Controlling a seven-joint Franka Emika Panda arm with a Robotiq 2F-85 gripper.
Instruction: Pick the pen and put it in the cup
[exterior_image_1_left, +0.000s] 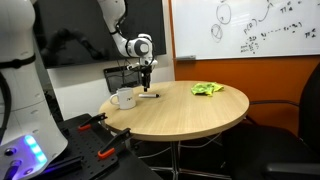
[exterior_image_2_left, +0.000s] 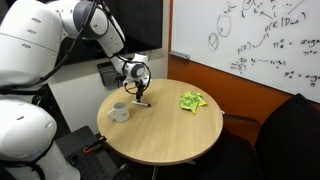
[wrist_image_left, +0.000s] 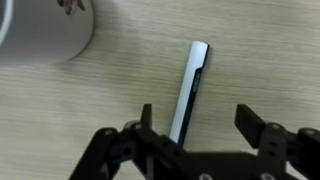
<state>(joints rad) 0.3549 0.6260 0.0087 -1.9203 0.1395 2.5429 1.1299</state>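
Observation:
The pen is a slim black and white stick lying flat on the wooden table; it also shows below the gripper in an exterior view and in the other. The white cup stands on the table beside it, also seen in an exterior view and at the top left of the wrist view. My gripper is open just above the pen, its fingers apart, with the pen's lower end next to the left finger. The gripper hangs low over the table in both exterior views.
A crumpled green cloth lies on the round table, also in an exterior view. A black office chair stands beside the table. A whiteboard hangs behind. A monitor hangs on the wall.

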